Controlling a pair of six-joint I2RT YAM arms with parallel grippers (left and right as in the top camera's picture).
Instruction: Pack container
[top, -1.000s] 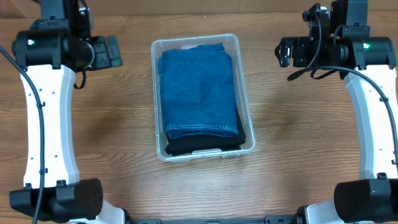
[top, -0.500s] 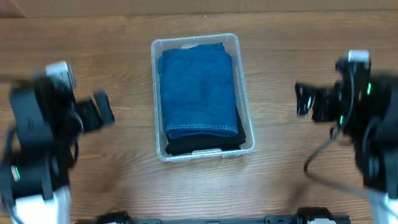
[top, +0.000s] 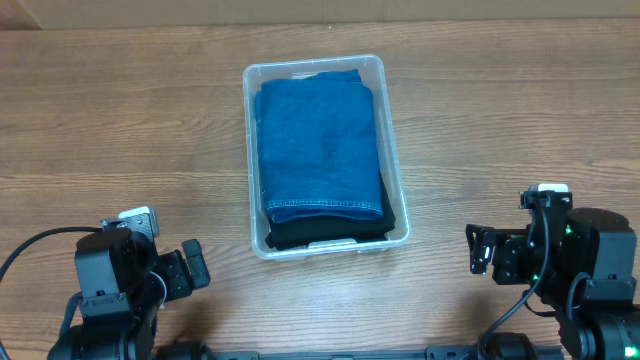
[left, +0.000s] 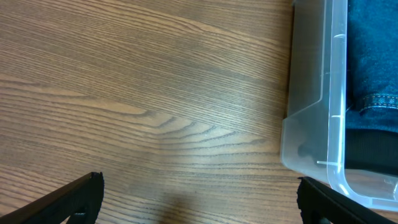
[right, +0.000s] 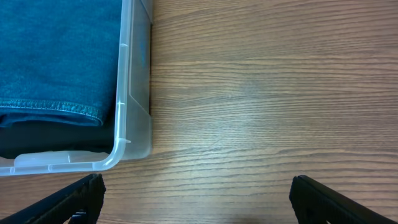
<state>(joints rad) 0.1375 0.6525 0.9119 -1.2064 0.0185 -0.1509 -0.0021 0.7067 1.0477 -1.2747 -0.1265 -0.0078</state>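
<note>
The clear plastic container (top: 393, 150) stands upright at the table's middle. A folded blue denim cloth (top: 320, 140) lies in it on top of a folded black cloth (top: 330, 233). My left gripper (top: 188, 270) is open and empty at the front left, apart from the container. My right gripper (top: 482, 250) is open and empty at the front right. The left wrist view shows the container's corner (left: 311, 124) and the denim (left: 373, 56) to the right of my open fingers (left: 199, 199). The right wrist view shows the container (right: 134, 93) and denim (right: 56, 56) to the left of my open fingers (right: 196, 199).
The wooden table (top: 520, 120) spreads around the container. Both arm bases sit at the table's front edge.
Both arms have swung from the far sides of the table back toward the front edge, both grippers still open and empty. The container and cloths have not moved.
</note>
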